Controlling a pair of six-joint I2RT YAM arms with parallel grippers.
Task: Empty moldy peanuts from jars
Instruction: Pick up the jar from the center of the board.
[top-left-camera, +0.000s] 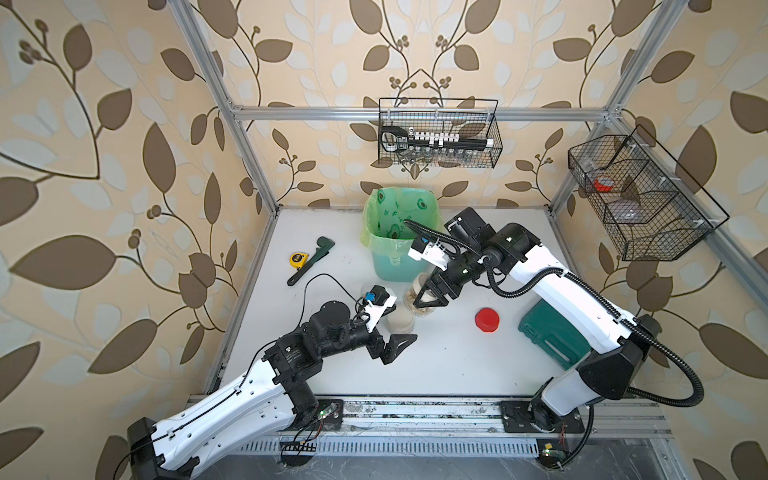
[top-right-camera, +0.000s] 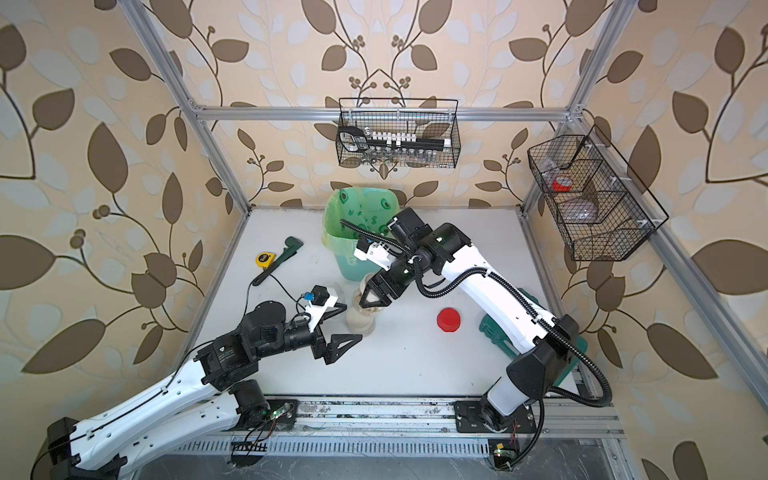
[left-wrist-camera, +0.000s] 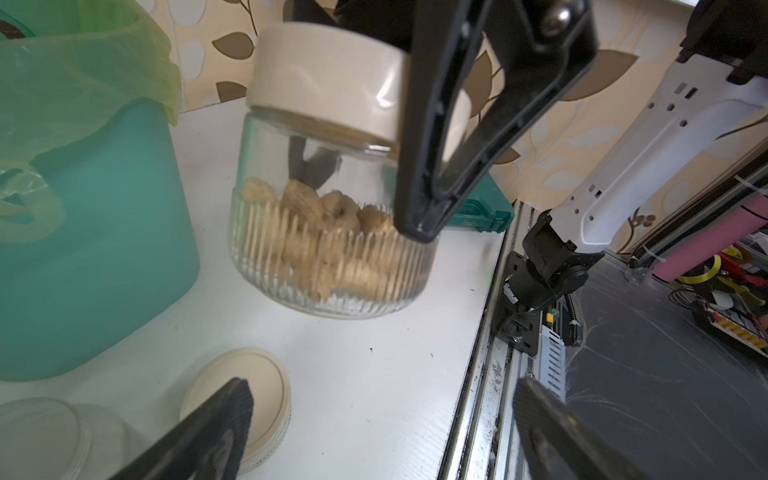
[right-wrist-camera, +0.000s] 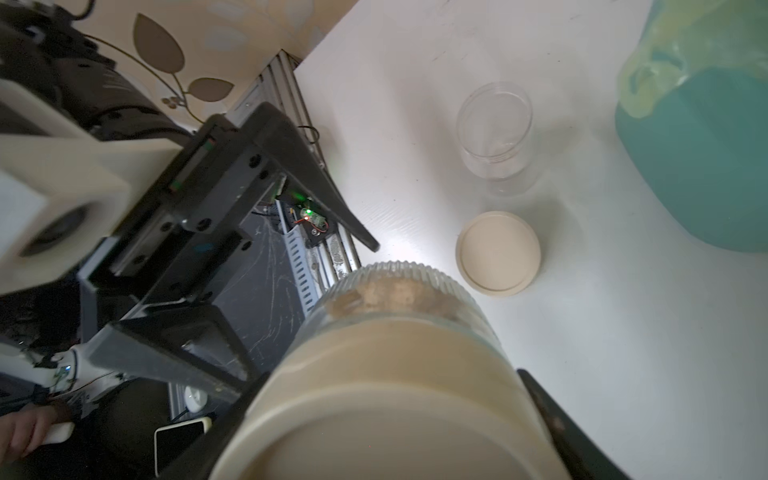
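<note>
My right gripper (top-left-camera: 424, 296) is shut on the beige lid of a short ribbed glass jar (left-wrist-camera: 328, 249), which hangs tilted above the table just in front of the bin. Moldy peanuts (left-wrist-camera: 324, 232) fill its lower part, and the peanuts (right-wrist-camera: 386, 295) show through the glass. My left gripper (left-wrist-camera: 382, 390) stands wide open and holds nothing, low beside the jar. A beige round lid (right-wrist-camera: 498, 253) rests on the table by one left finger; I cannot tell whether a jar is under it. An empty clear jar (right-wrist-camera: 494, 137) stands lidless nearby. A red lid (top-left-camera: 487, 320) lies to the right.
The mint-green bin (top-left-camera: 399, 237) with a green liner stands behind the held jar. A yellow tape measure (top-left-camera: 296, 258) and a green wrench (top-left-camera: 311, 259) lie at the left, a green case (top-left-camera: 548, 336) under the right arm. Wire baskets (top-left-camera: 438, 133) hang on the walls.
</note>
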